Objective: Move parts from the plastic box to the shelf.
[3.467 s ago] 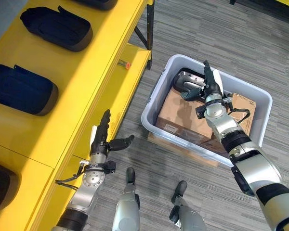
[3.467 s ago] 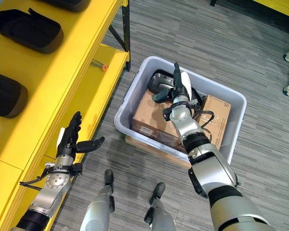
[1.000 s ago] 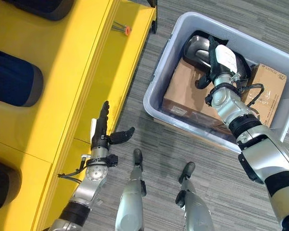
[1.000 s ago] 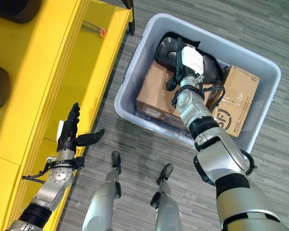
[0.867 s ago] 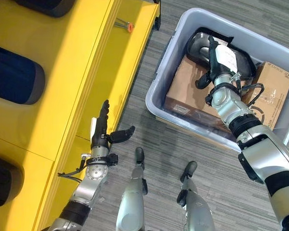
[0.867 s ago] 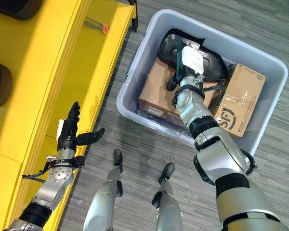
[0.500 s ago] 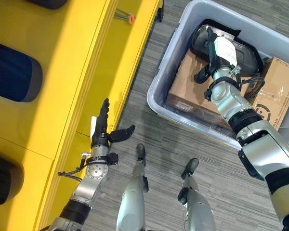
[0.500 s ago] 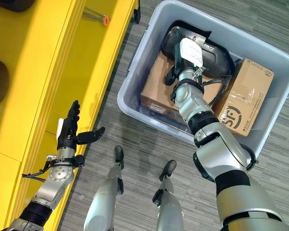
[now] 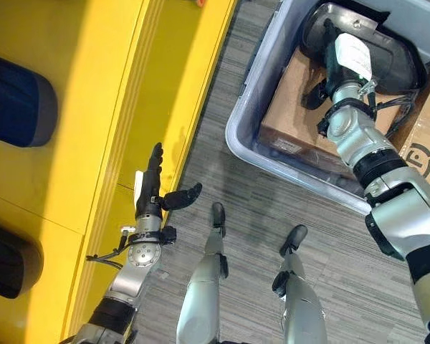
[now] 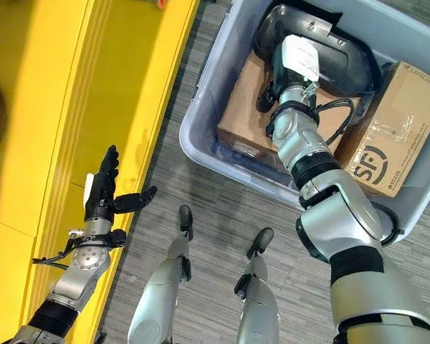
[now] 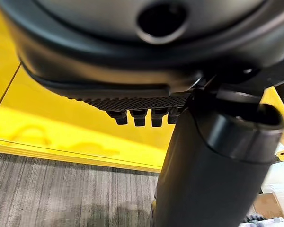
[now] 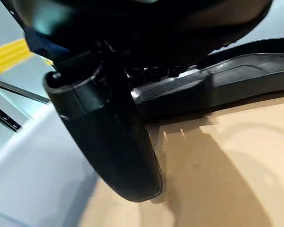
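Note:
A grey plastic box [image 9: 238, 118] stands on the floor at the upper right. Inside it a long black moulded part [image 9: 395, 61] lies across two cardboard cartons. My right hand [image 9: 344, 68] reaches into the box and is still moving over that part, fingers straight along it and the thumb [image 12: 109, 137] above the brown carton [image 9: 290, 107]. The part's black edge [image 12: 236, 85] runs just past the thumb. My left hand [image 9: 152, 197] hovers open and empty at the front edge of the yellow shelf [image 9: 93, 107].
Two dark padded parts [image 9: 14, 100] [image 9: 7, 258] lie on the shelf's upper level at the left. A second printed carton [image 10: 398, 122] fills the box's right side. Grey carpet floor lies between the shelf and the box.
The whole view has shifted as the camera moved. My right hand has reached further over the black part in the box. The left hand keeps its open pose by the shelf.

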Available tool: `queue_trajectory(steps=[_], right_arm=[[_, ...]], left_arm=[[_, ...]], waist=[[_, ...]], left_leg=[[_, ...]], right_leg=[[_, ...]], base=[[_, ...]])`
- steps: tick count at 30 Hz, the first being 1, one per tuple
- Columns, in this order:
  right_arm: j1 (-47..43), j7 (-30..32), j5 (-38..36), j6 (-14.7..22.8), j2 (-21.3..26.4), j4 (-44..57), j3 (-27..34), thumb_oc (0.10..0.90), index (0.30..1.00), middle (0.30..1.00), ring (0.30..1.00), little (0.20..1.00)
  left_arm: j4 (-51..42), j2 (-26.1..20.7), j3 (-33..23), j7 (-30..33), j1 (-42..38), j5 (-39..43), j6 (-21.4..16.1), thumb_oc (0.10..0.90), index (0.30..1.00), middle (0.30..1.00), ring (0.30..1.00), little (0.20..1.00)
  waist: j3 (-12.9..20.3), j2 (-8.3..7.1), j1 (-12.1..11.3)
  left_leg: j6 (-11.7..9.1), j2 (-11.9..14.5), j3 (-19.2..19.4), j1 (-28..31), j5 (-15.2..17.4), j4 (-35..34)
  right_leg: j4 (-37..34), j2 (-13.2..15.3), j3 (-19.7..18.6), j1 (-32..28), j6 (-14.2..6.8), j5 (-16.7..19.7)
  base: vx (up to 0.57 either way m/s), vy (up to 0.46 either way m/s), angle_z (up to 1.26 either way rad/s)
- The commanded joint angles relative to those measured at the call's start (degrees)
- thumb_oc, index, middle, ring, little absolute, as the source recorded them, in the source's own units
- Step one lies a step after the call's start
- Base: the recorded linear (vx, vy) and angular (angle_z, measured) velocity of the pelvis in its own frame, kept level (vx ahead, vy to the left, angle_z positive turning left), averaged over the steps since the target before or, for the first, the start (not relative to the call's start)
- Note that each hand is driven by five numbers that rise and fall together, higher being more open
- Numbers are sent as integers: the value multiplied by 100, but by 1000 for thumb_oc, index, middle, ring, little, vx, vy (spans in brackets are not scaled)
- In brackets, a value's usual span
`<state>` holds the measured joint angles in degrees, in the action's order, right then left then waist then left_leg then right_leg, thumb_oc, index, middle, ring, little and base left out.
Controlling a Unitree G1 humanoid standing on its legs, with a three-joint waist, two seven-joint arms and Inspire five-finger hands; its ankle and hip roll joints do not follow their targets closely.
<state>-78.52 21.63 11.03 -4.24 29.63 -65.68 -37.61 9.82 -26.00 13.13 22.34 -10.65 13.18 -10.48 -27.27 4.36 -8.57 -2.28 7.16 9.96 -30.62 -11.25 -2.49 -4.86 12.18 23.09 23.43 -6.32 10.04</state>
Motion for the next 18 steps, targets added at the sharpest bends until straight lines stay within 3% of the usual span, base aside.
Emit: queue_trajectory(steps=[1, 8, 9, 10, 11, 12, 13, 18], right_arm=[[-1330, 280, 61, 232, 169, -319, -560, 900, 1000, 1000, 1000, 1000], [-1251, 153, 24, 183, 310, -703, -544, 900, 1000, 1000, 1000, 1000], [-1240, 149, 19, 177, 321, -739, -528, 857, 940, 940, 940, 940], [-1253, 107, 45, 163, 342, -779, -550, 614, 599, 599, 599, 599], [-1277, 65, 73, 145, 361, -818, -599, 539, 495, 495, 495, 495], [-1283, 63, 73, 146, 360, -822, -603, 508, 451, 451, 451, 451], [-1310, 7, 91, 147, 397, -876, -633, 400, 300, 300, 300, 300], [-1291, -52, 166, 160, 422, -923, -676, 400, 300, 300, 300, 300]], left_arm=[[-824, -420, -136, 247, 54, -15, -555, 900, 1000, 1000, 1000, 1000], [-833, -394, -195, 215, 134, -37, -547, 900, 1000, 1000, 1000, 1000], [-821, -395, -202, 220, 133, -43, -550, 900, 1000, 1000, 1000, 1000], [-824, -394, -213, 210, 138, -57, -547, 900, 1000, 1000, 1000, 1000], [-834, -402, -228, 199, 145, -50, -562, 900, 1000, 1000, 1000, 1000], [-834, -399, -230, 198, 144, -49, -563, 900, 1000, 1000, 1000, 1000], [-841, -403, -260, 191, 175, -37, -571, 900, 1000, 1000, 1000, 1000], [-803, -368, -325, 175, 228, -59, -562, 900, 1000, 1000, 1000, 1000]], waist=[[56, -113, 60], [-94, -31, 121], [-104, -26, 122], [-146, -6, 144], [-175, 4, 145], [-177, 6, 146], [-213, 27, 139], [-249, 42, 127]], left_leg=[[-446, 128, 114, 239, 226, -133], [-433, 82, 173, 169, 230, -135], [-435, 84, 178, 165, 227, -138], [-435, 80, 201, 162, 224, -142], [-442, 81, 209, 162, 215, -169], [-442, 81, 210, 163, 214, -170], [-443, 77, 212, 146, 207, -176], [-455, 84, 222, 99, 192, -196]], right_leg=[[266, 527, -482, -295, -648, -124], [340, 516, -554, -118, -641, -126], [339, 518, -550, -107, -641, -126], [351, 516, -567, -60, -636, -120], [344, 518, -581, -48, -638, -115], [344, 518, -582, -48, -638, -114], [347, 510, -596, -15, -641, -99], [334, 502, -582, 44, -642, -67]], base=[[-17, 11, -5], [-27, 7, -6], [-39, 7, -7], [-63, 8, -5], [-54, 11, -3], [-56, 5, 0], [-40, 0, -1], [-30, 0, 0]])
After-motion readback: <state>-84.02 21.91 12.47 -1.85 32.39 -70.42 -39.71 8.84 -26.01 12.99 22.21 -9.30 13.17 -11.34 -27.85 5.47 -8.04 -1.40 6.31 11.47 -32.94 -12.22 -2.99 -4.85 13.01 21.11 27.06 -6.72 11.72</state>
